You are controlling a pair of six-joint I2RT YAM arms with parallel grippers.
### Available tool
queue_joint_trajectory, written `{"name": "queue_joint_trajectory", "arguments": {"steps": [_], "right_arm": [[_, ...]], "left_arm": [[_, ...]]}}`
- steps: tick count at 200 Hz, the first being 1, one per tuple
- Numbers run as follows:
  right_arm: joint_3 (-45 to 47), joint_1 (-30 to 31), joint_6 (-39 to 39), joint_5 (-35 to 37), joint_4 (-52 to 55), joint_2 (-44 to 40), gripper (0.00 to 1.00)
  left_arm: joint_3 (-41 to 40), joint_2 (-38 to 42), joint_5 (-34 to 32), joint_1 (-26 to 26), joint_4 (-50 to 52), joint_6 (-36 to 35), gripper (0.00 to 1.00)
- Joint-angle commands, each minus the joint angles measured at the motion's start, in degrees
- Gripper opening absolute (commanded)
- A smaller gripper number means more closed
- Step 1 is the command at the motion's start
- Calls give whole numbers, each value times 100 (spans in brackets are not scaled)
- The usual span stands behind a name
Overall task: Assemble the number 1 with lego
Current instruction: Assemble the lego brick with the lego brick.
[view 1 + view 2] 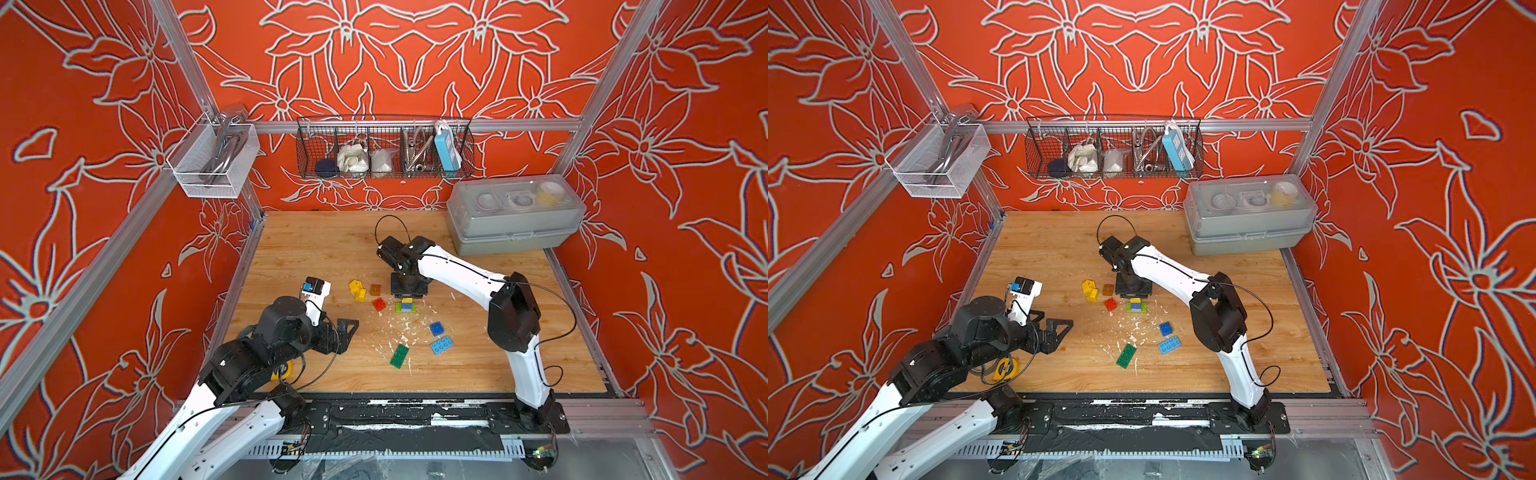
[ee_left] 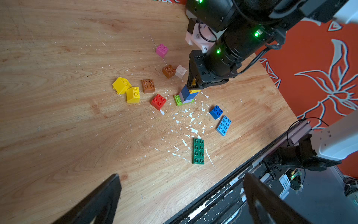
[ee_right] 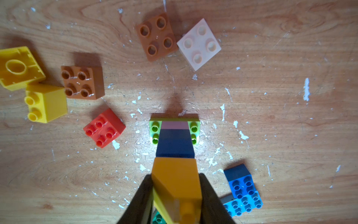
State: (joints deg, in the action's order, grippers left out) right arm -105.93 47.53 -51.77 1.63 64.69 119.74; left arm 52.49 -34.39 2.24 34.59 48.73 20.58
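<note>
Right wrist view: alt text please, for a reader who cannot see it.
The right gripper is shut on a yellow plastic brick atop a stacked dark blue brick, lilac brick and lime green studded plate. Around it, loose bricks in red, brown, white, yellow and blue lie on the scratched wooden table.

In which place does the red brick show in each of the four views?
Top view: red brick just left of the stack.
Top view: red brick just left of the stack.
Left wrist: red brick beside the stack's lime base.
Right wrist: red brick beside the stack's lime base.
Shared landmark: the stack on its lime base.
</note>
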Motion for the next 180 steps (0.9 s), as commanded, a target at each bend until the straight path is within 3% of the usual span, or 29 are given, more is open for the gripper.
{"name": "queue_joint_trajectory", "arguments": {"steps": [1,180], "right_arm": [[266,-48,-99,-55,-49,-30,14],[503,-109,-40,149,-38,577,10]], "left_arm": [[-58,29,-65,39,-68,-45,98],[-67,47,-92,42,-65,-46,98]]}}
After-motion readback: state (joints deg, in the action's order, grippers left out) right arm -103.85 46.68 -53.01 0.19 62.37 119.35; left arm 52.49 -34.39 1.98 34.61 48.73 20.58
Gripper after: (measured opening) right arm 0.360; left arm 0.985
